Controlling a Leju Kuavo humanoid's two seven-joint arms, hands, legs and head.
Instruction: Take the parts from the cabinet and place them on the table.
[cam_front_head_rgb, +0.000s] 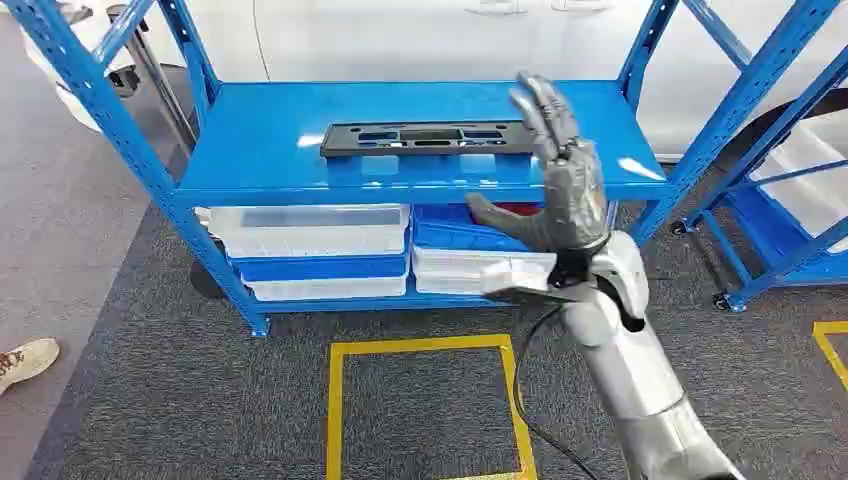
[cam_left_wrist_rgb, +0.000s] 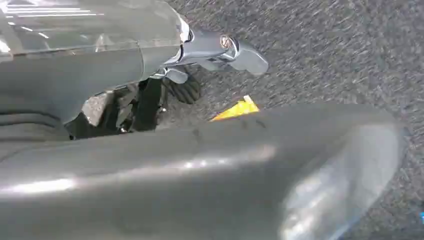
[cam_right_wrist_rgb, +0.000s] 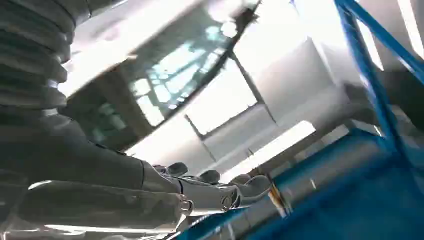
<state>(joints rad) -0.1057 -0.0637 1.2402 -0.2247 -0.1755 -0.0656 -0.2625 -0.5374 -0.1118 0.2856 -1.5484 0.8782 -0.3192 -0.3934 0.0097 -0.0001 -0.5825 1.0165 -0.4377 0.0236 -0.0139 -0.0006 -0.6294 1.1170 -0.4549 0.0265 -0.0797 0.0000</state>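
Note:
A long flat black plastic part (cam_front_head_rgb: 428, 138) with cut-out slots lies on the top shelf of the blue metal rack (cam_front_head_rgb: 260, 150). My right hand (cam_front_head_rgb: 560, 175) is raised in front of the shelf, by the part's right end, with fingers spread upward and the thumb out to the side, holding nothing. In the right wrist view the right hand (cam_right_wrist_rgb: 200, 192) stretches out above the blue shelf (cam_right_wrist_rgb: 360, 200). In the left wrist view my left hand (cam_left_wrist_rgb: 210, 55) hangs over grey carpet, fingers extended, nothing in it.
White and blue plastic bins (cam_front_head_rgb: 310, 245) are stacked on the rack's lower shelf. A second blue rack (cam_front_head_rgb: 790, 190) stands to the right. Yellow tape lines (cam_front_head_rgb: 425, 348) mark the grey carpet. A person's shoe (cam_front_head_rgb: 25, 362) is at the left edge.

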